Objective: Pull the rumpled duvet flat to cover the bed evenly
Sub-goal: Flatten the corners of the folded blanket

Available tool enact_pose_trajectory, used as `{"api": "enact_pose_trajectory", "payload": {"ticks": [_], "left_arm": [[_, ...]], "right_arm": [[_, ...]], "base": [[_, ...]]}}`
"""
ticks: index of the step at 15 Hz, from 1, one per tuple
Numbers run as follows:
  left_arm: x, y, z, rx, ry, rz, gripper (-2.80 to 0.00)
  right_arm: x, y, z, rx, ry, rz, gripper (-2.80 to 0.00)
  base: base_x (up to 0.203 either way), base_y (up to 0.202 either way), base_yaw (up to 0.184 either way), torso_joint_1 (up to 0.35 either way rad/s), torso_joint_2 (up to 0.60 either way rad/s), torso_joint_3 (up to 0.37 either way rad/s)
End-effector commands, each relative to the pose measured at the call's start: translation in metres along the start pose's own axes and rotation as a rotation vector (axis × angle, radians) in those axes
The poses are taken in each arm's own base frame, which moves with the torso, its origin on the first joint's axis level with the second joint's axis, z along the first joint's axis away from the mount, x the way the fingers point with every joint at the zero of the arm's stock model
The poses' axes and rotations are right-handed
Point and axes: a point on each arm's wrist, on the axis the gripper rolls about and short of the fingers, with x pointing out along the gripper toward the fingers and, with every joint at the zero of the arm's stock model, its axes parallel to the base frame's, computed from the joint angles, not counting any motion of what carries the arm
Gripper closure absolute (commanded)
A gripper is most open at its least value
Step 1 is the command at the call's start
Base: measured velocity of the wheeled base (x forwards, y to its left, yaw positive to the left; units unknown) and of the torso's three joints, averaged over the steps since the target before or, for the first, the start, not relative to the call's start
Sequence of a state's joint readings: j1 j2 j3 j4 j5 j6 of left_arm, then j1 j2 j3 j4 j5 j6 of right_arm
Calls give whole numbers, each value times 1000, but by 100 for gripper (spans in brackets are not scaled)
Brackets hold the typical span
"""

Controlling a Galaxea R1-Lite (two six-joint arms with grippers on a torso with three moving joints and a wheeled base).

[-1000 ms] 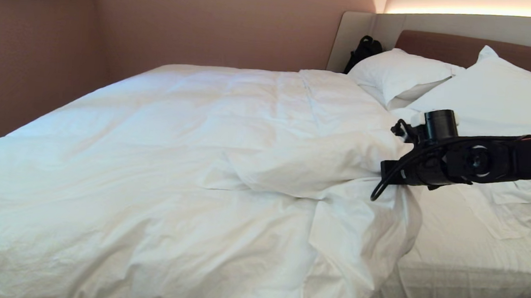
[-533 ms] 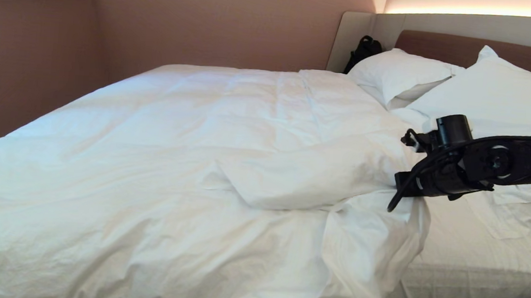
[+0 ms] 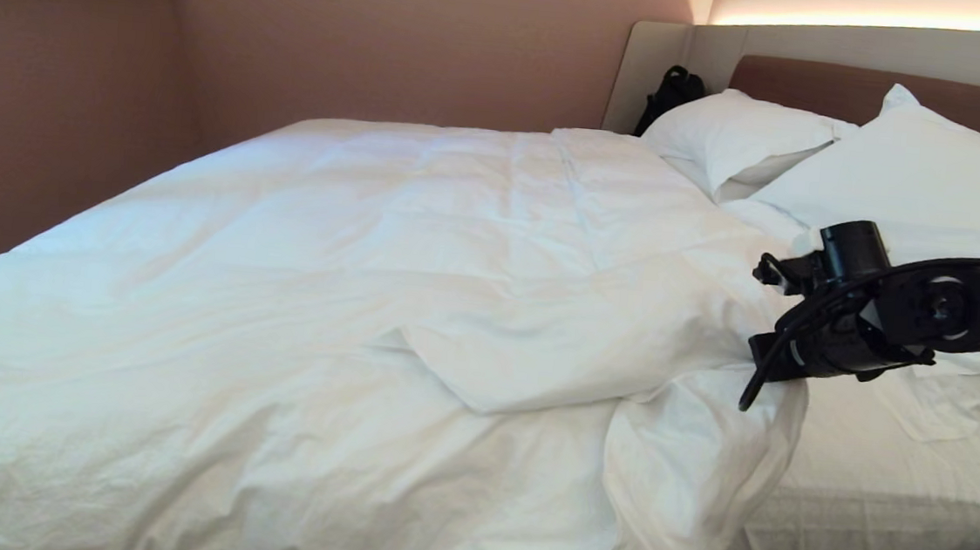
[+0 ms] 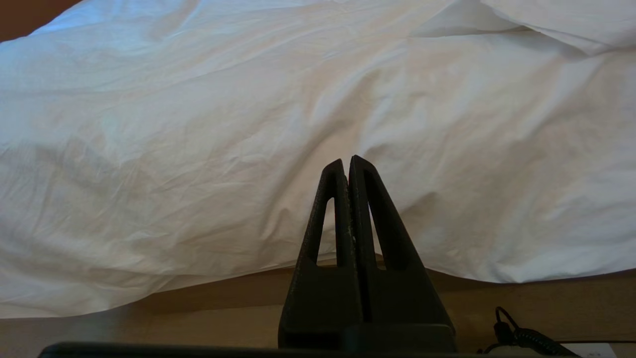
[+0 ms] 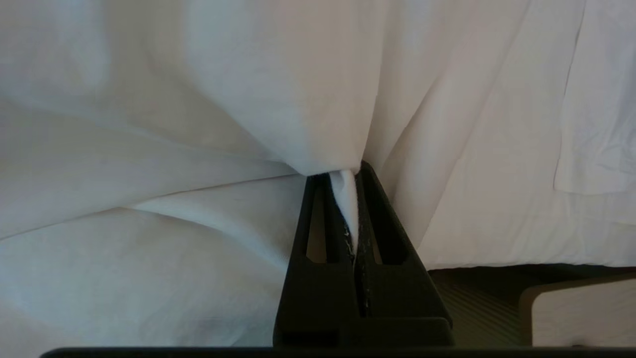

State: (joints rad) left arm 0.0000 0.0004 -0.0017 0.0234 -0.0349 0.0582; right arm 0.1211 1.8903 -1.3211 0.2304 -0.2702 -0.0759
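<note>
Right gripper (image 5: 345,171) clamped on pinch of duvet (image 3: 348,299) edge, near pillow end at bed's (image 3: 874,506) right side; cloth fans away from fingertips toward bed middle. Duvet covers most of mattress, long axis foot to headboard, folded flap lying beside gripper, bare sheet (image 3: 869,462) beyond. Left gripper (image 4: 348,164) pressed together, empty, low beside duvet's hanging edge

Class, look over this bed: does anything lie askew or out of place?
Yes. The duvet is rumpled: a flap lies folded back on it, leaving bare sheet below the pillows. The right tool pinches its edge there.
</note>
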Motion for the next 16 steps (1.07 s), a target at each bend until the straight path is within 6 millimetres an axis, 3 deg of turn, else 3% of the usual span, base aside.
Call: {"api": "enact_pose_trajectory", "payload": {"ticks": [1,7,8,9,15,16], "left_arm": [[0,0,0,0,-1,0,0],[0,0,0,0,-1,0,0],[0,0,0,0,-1,0,0],[0,0,0,0,-1,0,0],[0,0,0,0,-1,0,0],[0,0,0,0,-1,0,0]], "right_arm": [[-3,0,-4,-23,6,5,0],[-1,2,-11,-63,23,10,0],[0,2,-11,-64,25,10,-108],[-1,2,-11,-63,23,10,-280],[-31,5,-9,-71,-41,30,-280],[-44,7,-9,-76,-68,42,-280]], "base": [[0,0,0,0,0,0],[0,0,0,0,0,0],[0,0,0,0,0,0],[0,0,0,0,0,0],[0,0,0,0,0,0],[0,0,0,0,0,0]]}}
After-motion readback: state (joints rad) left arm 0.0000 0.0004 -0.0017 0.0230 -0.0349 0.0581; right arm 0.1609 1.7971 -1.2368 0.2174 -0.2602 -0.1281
